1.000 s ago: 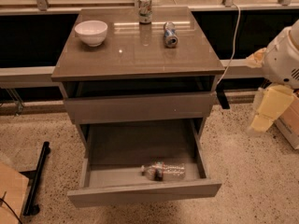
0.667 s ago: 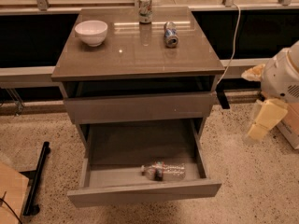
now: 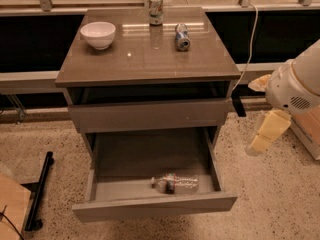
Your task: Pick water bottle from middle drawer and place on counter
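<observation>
The water bottle (image 3: 175, 183) lies on its side in the front of the middle drawer (image 3: 155, 207), which is pulled out, cap end to the left. The counter (image 3: 145, 59) tops the cabinet above it. My gripper (image 3: 252, 117) hangs to the right of the cabinet, level with the gap between the upper drawer front and the open drawer. Its pale fingers (image 3: 266, 132) stand apart and hold nothing. It is well clear of the bottle, up and to its right.
A white bowl (image 3: 98, 34), an upright soda can (image 3: 156, 8) and a second can on its side (image 3: 182, 36) sit on the counter. A taller drawer front (image 3: 150, 115) is slightly out above the open drawer. A black bar (image 3: 39, 191) lies on the floor at left.
My arm has come down and shifted a little left, towards the cabinet's right side. The bottle and the drawer have not moved.
</observation>
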Robot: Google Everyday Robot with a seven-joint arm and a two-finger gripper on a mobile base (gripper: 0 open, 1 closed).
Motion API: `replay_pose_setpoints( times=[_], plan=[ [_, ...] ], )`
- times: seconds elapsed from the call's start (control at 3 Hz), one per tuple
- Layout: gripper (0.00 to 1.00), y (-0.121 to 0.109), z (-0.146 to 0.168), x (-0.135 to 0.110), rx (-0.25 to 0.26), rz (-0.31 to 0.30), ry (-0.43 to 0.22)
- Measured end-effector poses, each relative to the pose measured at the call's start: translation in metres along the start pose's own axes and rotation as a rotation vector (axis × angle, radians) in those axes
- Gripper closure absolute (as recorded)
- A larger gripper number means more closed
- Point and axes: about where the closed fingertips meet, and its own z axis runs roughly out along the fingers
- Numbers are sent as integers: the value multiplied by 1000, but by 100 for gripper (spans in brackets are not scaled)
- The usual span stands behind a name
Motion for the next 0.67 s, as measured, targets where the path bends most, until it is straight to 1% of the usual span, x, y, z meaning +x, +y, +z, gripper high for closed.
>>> replay_pose_setpoints(
  times=[0.33, 0.67],
  plan=[
    [0, -4, 39, -11, -31, 7, -84],
    [0, -8, 84, -15, -70, 34, -184]
  ],
)
